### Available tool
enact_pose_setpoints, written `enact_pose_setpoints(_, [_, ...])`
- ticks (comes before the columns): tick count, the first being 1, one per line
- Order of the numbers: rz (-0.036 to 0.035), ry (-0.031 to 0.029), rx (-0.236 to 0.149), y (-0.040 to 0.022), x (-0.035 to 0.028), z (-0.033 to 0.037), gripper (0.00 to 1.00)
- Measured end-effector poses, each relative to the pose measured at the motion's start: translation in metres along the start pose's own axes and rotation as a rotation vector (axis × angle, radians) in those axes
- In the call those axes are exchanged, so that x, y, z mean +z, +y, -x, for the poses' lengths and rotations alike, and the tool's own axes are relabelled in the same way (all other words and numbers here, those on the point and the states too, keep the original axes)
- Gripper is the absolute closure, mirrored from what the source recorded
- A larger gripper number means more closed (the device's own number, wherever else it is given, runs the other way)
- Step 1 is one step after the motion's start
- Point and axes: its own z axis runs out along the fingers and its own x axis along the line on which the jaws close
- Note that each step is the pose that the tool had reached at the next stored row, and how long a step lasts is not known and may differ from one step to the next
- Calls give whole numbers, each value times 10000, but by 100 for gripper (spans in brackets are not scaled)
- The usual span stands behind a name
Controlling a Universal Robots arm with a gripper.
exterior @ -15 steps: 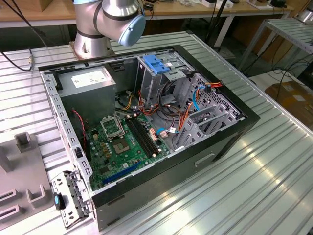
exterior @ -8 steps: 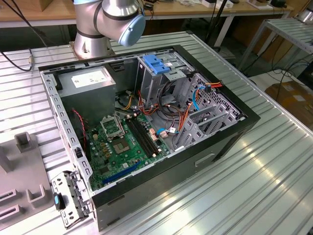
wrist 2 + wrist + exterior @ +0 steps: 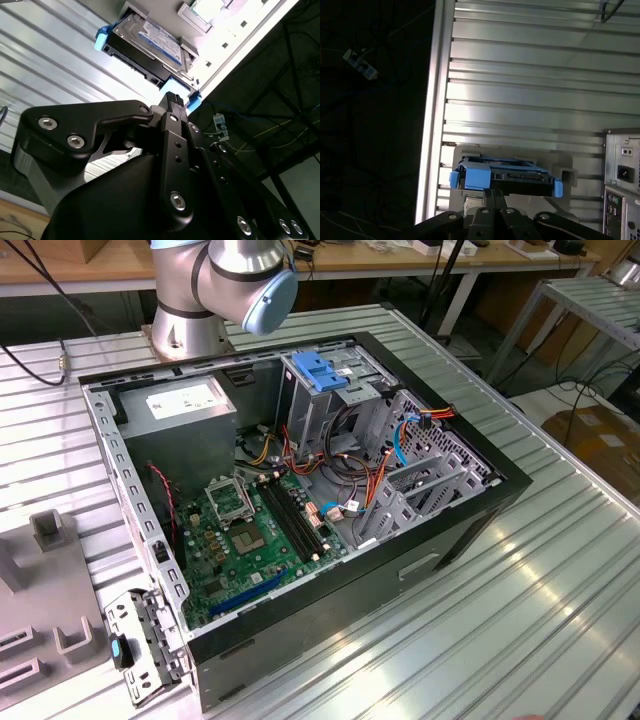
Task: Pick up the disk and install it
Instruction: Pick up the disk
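Near the edge of the table (image 3: pixel 520 90), the disk (image 3: pixel 506 176), open ribbed metal beyond, pincer (image 3: pixel 493 196) just beside it (shut on nothing).

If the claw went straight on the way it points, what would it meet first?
Probably the rectangular silver-metal disk with blue plastic side rails, lying ahead of the claw; depth is unclear.

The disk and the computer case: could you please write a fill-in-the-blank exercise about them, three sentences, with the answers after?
1. In the first wrist view the disk has side rails of ____ plastic.
2. The disk lies on a ____ holder that stands on the ribbed metal table, outside the case.
3. In the exterior view the computer case lies open, and its circuit board is ____.
Missing words: blue; grey; green.
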Motion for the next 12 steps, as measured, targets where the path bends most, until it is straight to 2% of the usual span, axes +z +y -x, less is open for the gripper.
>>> enact_pose_setpoints(12, [10,53,-1204,0,0,0,89])
